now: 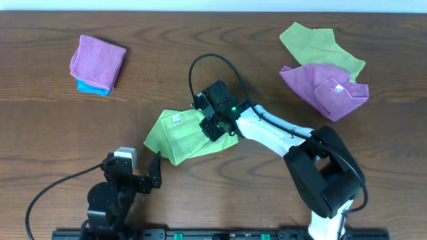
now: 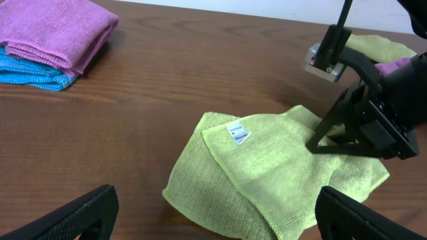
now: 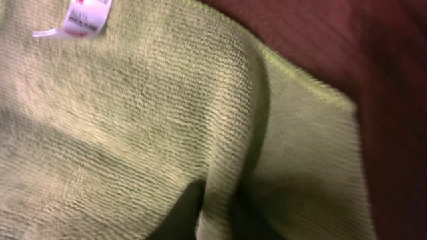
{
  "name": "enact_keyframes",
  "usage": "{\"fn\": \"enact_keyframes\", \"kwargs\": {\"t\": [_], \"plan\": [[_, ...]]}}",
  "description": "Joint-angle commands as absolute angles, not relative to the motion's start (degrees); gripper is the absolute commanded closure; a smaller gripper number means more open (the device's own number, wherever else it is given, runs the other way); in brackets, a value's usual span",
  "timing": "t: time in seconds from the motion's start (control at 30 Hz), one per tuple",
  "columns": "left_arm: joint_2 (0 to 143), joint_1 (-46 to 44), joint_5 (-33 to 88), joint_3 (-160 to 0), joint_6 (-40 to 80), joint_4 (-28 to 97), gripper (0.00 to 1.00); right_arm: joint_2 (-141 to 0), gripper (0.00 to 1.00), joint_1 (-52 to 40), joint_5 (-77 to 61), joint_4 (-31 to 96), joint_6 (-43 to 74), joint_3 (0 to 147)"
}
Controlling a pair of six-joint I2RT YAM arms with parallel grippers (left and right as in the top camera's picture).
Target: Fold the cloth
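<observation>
The cloth (image 1: pixel 181 138) is a lime-green towel lying crumpled and partly doubled over at the table's middle, its white tag (image 1: pixel 177 121) facing up near the far-left corner. My right gripper (image 1: pixel 214 128) pinches a fold of the cloth's right side. In the right wrist view its dark fingers (image 3: pixel 180 217) are shut on a raised fold of the cloth (image 3: pixel 133 113). The left gripper (image 1: pixel 151 175) rests near the front edge, just short of the cloth's near-left corner, and stands wide open. Its fingertips (image 2: pixel 73 217) frame the cloth (image 2: pixel 267 180) without touching it.
A folded purple cloth (image 1: pixel 98 60) lies on a blue one (image 1: pixel 92 87) at the far left. At the far right a duller green cloth (image 1: pixel 319 41) and a purple cloth (image 1: pixel 325 90) with a white tag lie bunched. A black cable (image 1: pixel 200 60) loops behind the right arm.
</observation>
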State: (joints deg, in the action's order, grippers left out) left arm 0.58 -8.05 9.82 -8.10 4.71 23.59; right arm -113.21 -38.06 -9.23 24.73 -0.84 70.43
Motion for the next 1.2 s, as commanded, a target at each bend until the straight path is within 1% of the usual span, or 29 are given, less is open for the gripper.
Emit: {"fn": "enact_keyframes", "kwargs": {"t": [0.0,0.03,0.33,0.47,0.5,0.53,0.57,0.6,0.63,0.67,0.87,0.93,0.97,1.03,1.07,1.17], "plan": [[0.3,-8.3,9.0,-6.9,5.3,23.7,0.05,-113.2,0.97,-38.4,-9.5,24.6,-0.8,70.8],[0.3,-8.3,9.0,-6.9,5.3,23.7,0.05,-113.0,0.99,-38.4,-9.3,24.7,-0.4,71.1],[0.3,-8.3,9.0,-6.9,5.3,23.7,0.05,-109.5,0.99,-38.2,-7.1,23.9,1.2,78.4],[0.3,-8.3,9.0,-6.9,5.3,23.7,0.05,-109.8,0.99,-38.2,-6.2,15.7,1.3,79.1],[0.3,-8.3,9.0,-6.9,5.3,23.7,0.05,-109.8,0.95,-38.2,-6.2,13.3,1.3,79.1],[0.3,-8.3,9.0,-6.9,5.3,23.7,0.05,-109.8,0.72,-38.2,-6.2,11.6,1.3,79.1],[0.3,-8.3,9.0,-6.9,5.3,23.7,0.05,-109.8,0.37,-38.2,-6.2,10.8,1.3,79.1],[0.3,-8.3,9.0,-6.9,5.3,23.7,0.05,-109.8,0.28,-38.2,-6.2,10.5,1.3,79.1],[0.3,-8.3,9.0,-6.9,5.3,23.7,0.05,-109.8,0.16,-38.2,-6.2,10.7,1.3,79.1],[0.3,-8.3,9.0,-6.9,5.3,23.7,0.05,-109.8,0.01,-38.2,-6.2,11.9,1.2,79.1],[0.3,-8.3,9.0,-6.9,5.3,23.7,0.05,-109.8,0.01,-37.9,-5.3,22.4,1.2,79.1],[0.3,-8.3,9.0,-6.9,5.3,23.7,0.04,-109.8,0.02,-37.6,-1.2,26.3,1.2,79.1],[0.3,-8.3,9.0,-6.9,5.3,23.7,0.05,-109.8,0.21,-37.4,1.4,28.1,1.2,79.0],[0.3,-8.3,9.0,-6.9,5.3,23.7,0.05,-109.8,0.86,-36.6,4.3,30.1,1.3,78.8],[0.3,-8.3,9.0,-6.9,5.3,23.7,0.05,-109.8,0.99,-35.9,4.6,30.5,1.3,78.7],[0.3,-8.3,9.0,-6.9,5.3,23.7,0.05,-109.8,0.99,-33.5,4.6,30.4,4.2,77.8]]}}
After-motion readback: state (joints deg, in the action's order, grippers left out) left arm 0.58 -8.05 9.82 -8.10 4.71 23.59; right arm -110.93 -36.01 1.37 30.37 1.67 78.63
